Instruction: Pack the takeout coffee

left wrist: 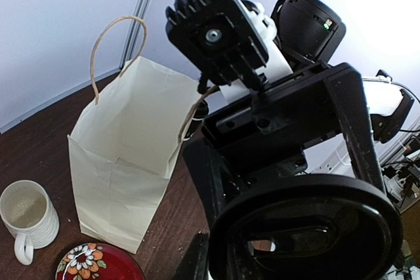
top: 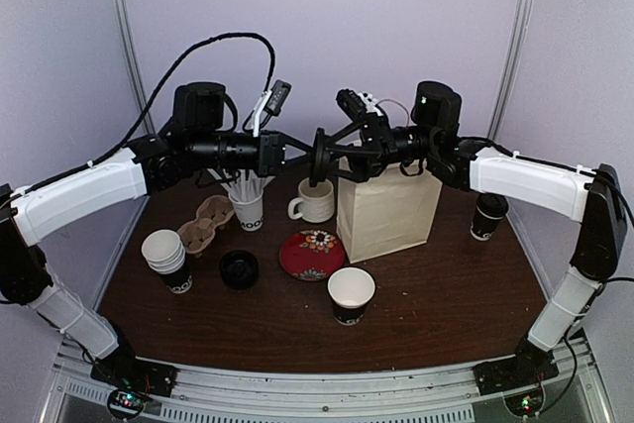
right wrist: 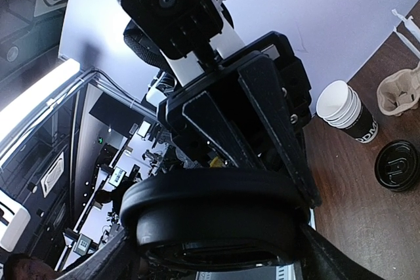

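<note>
- Two arms meet in mid-air, upper centre of the top view. The left gripper (top: 300, 151) and right gripper (top: 339, 153) are tip to tip.
- One held lid (top: 319, 154), black and on edge, sits between them. Fingers of both grippers close on its rim, and it fills the bottom of both wrist views (left wrist: 308, 188) (right wrist: 216, 195).
- Black lids: three. One is held, one loose lid (top: 239, 269) lies flat at lower left of the table (top: 446, 294), and one is on the lidded cup.
- One lidded cup (top: 487, 215) stands upright at the right edge, just beside the bag.
- One open cup (top: 351, 294), black outside and white inside, stands at lower centre, just below the plate.
- One stack (top: 166, 260) of cups is at left, just beside the loose lid; number in the stack unclear.
- One paper bag (top: 386, 210) stands upright and open, right of centre.
- One mug (top: 315, 200), one red plate (top: 312, 255), one straw cup (top: 248, 210) and one cardboard carrier (top: 203, 225) are also on the table.
</note>
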Available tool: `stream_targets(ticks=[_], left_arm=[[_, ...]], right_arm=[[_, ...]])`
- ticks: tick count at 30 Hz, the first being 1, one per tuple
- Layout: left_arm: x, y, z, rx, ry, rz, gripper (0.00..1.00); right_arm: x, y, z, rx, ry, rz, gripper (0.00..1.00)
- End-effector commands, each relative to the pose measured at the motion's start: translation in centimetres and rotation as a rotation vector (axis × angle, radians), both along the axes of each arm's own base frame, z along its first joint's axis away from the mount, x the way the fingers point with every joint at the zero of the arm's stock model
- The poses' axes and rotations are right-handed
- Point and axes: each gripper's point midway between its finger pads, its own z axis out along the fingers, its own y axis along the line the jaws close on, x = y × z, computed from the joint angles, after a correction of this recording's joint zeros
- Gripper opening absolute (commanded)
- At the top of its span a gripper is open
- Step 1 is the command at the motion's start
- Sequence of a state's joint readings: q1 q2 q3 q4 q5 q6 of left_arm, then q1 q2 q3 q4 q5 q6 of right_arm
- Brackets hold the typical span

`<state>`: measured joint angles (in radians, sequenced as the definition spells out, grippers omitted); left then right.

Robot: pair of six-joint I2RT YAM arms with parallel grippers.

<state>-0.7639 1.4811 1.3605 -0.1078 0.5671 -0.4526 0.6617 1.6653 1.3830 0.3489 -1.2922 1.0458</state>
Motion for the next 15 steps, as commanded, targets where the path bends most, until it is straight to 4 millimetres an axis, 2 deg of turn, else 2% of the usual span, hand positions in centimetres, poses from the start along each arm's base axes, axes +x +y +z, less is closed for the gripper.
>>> stream_targets(ticks=[1, 5, 9, 13, 15], left_arm=[[-0.2, -0.4, -0.2, 0.0, -0.025, -0.004, 0.12], [-0.1, 0.1, -0.5, 0.032, -0.035, 0.018, 0.25], [-0.5, 1.7, -1.3, 0.103, -0.093, 0.056, 0.45], [-1.7, 3.7, -2.2, 0.196, -0.147, 0.057, 0.54], [-1.6, 4.9, -3.2, 0.269, -0.156, 0.089, 0.55]], right_arm=[[-0.4, 0.2, -0.2, -0.009, -0.037, 0.003, 0.78], [-0.9, -0.3, -0.9, -0.058, -0.082, -0.004, 0.75], [-2.0, -1.7, -2.0, -0.143, -0.166, -0.012, 0.75], [-3.7, -4.1, -4.5, -0.288, -0.287, -0.011, 0.76], [-4.2, -5.2, -5.7, -0.361, -0.368, -0.012, 0.76]])
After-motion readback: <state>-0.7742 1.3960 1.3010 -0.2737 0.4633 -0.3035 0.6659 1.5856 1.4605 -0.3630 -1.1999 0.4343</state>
